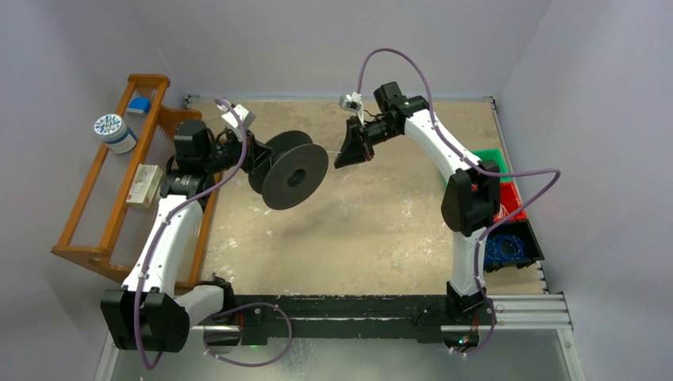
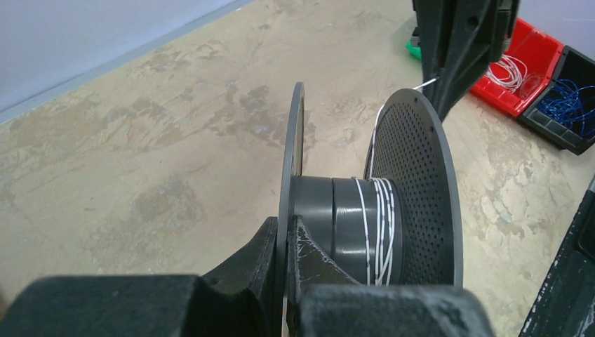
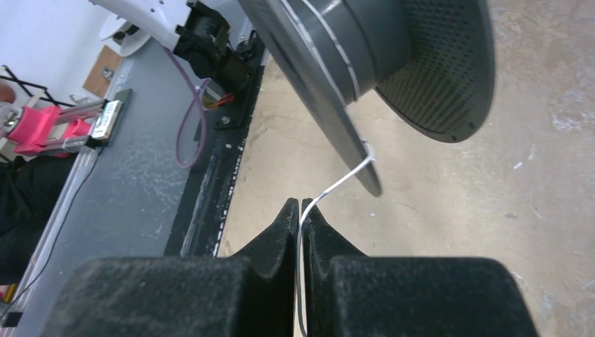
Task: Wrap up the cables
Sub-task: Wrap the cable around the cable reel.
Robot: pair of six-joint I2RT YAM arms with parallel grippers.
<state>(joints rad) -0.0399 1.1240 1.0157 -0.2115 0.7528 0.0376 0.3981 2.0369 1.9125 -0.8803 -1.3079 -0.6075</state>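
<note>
The jaws of the left arm (image 1: 163,238) are closed narrow on one flange of the black plastic spool (image 2: 414,189). They hold it aloft over the surface's far-left part with its hub axis roughly level, likely so it can take up wire. A few turns of the thin whitish cable (image 2: 379,225) sit on the hub. Its short free stretch runs over the rim of a flange to the right arm (image 1: 444,151), whose jaws pinch it tight, apparently to keep it straight.
</note>
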